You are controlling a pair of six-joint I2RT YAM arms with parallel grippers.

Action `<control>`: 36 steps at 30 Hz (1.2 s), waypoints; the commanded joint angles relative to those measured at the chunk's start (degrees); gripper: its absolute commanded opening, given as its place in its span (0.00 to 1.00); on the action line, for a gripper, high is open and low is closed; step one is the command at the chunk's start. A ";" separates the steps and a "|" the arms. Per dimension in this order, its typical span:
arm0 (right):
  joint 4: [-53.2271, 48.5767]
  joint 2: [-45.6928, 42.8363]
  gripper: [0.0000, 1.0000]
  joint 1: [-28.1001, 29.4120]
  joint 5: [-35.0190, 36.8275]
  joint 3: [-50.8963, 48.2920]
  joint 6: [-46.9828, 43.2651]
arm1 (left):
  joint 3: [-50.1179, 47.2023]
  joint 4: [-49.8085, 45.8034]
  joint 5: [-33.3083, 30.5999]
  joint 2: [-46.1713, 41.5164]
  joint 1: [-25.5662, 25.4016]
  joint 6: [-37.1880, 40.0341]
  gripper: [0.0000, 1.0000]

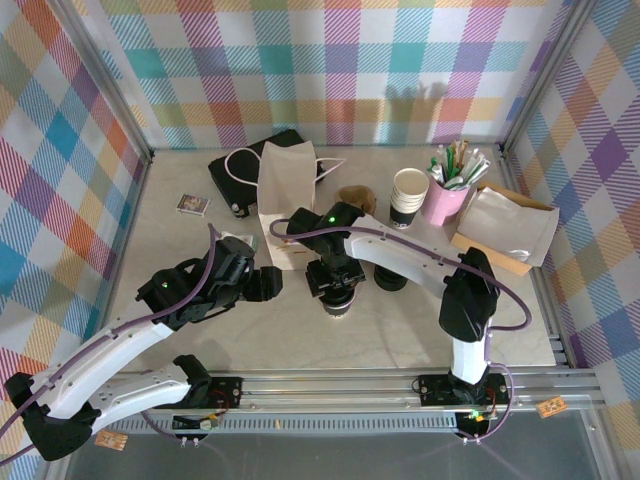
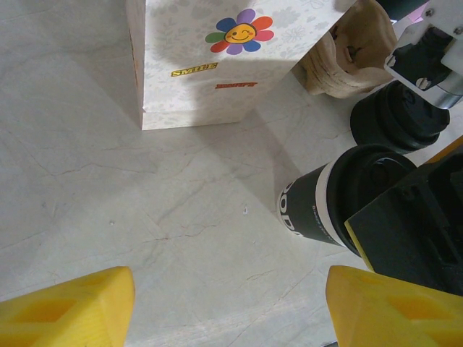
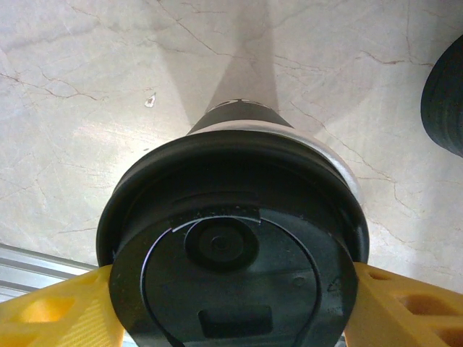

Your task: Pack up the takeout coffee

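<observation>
At the lower edge of the left wrist view the left gripper [image 2: 231,318] is spread wide, with nothing between its fingers [image 2: 72,307]. It is well above the table [image 2: 108,181] and aimed at the white bag [image 2: 202,58] standing in the upper middle. If that bag is not steadied, it could be pushed over, or its mouth folded shut, when the cup is brought to it.

Right of the bag, at the centre of the overhead view, the coffee cup [image 1: 338,305] is stood upright on the table with its black lid [image 3: 231,246] on. The right gripper [image 3: 231,322] is set astride it, one yellow finger [image 3: 51,314] at each side of the lid. Whether they press or merely flank it cannot be told. If only the lid is caught, it may be pulled off and the cup dropped or spilled.

The stack of lids [image 3: 450,94], just beside at the upper right, could be clipped.
</observation>
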 commanded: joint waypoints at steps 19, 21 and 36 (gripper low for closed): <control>-1.68 0.84 0.73 0.29 1.08 -1.36 -0.27 | -1.03 -0.27 1.19 0.08 0.44 -0.39 0.71; -1.52 0.85 0.73 0.29 1.24 -1.58 -0.27 | -0.91 -0.37 1.21 0.09 0.42 -0.38 0.71; -1.17 0.95 0.81 0.28 1.10 -2.07 -0.46 | -0.83 -0.54 0.25 0.09 0.45 -0.31 0.71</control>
